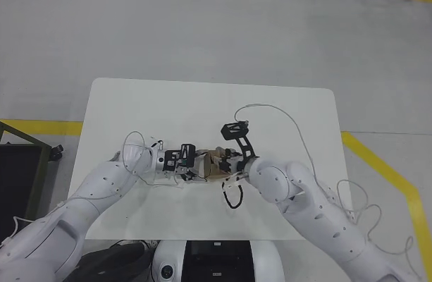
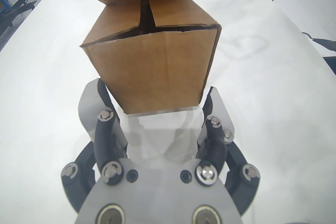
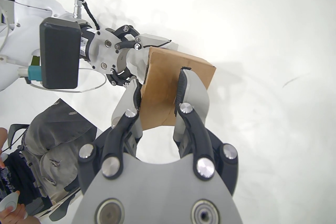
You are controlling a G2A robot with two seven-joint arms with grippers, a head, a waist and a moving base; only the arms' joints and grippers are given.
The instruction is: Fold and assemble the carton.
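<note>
Two grippers meet over the middle of the table (image 1: 131, 106), with the carton (image 2: 157, 57) between them. The left gripper (image 2: 156, 87) has its fingers closed on the carton's left end, one pad against each side wall. The right gripper (image 3: 160, 80) is part open at the right end, with one finger lying across an outer panel and the other at that panel's edge. I cannot tell whether the carton rests on the table or hangs just above it.

It looks like a small, light box of thin corrugated board. It is probably stiff across its panels, weak at the creases and easily dented by a hard squeeze. Wall panels close to a corner seem the safest hold, not the loose flaps (image 2: 173, 11), which meet with a dark gap and do not lie flush.

Near the robot, the table's near edge runs well behind both wrists, leaving ample room to draw back. The far half lies open, as do both sides. A thin cable (image 1: 293, 123) loops over the far right and could snag a wide swing.
</note>
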